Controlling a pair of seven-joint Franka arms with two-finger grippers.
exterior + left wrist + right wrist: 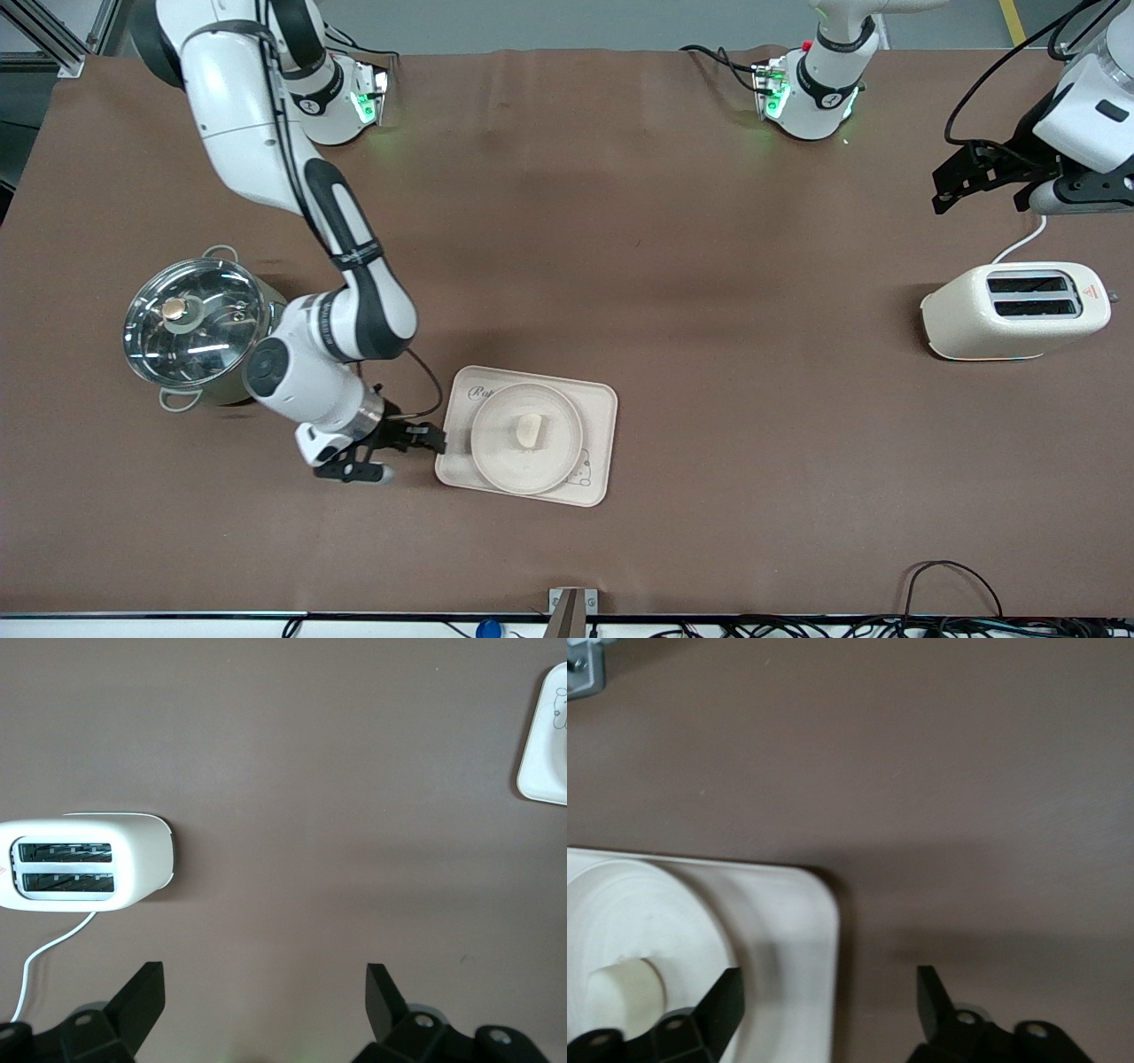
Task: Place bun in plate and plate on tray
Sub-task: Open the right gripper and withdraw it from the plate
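One bun [529, 431] is lying in the plate [496, 461], which is sitting on the tray [595, 443]. The right tool [416, 452] is hanging wide and empty at the tray's edge toward the right arm's end of the table [620, 221], one finger over the tray rim. The left tool [961, 182] is waiting, spread wide, above the table near the toaster [1014, 312]. A lidded pot [195, 323] is standing beside the right arm.

The plate [526, 438] hides most of the tray [599, 416] lettering — only its first letters show.
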